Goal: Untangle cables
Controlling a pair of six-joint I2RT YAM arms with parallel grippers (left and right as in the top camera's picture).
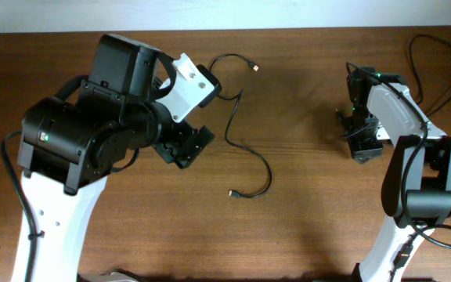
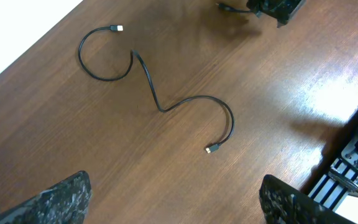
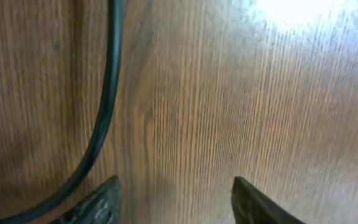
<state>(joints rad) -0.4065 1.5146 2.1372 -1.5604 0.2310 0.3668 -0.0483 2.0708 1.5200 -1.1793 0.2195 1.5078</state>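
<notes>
The brown wooden table (image 1: 304,223) carries a thin black metal-tipped cable (image 2: 160,109). The left gripper (image 2: 176,202) and right gripper (image 3: 176,199) have jaws released, empty.

The cable (image 2: 161,109) is showing plain black, and its plug ends (image 2: 115,28) are shining silver. The table (image 2: 260,93) is showing warm brown with fine wood grain. The fingertips (image 2: 61,199) of the left gripper (image 2: 173,205) are looking black with grey speckles. The left arm (image 1: 77,141) is showing black above white.
</notes>
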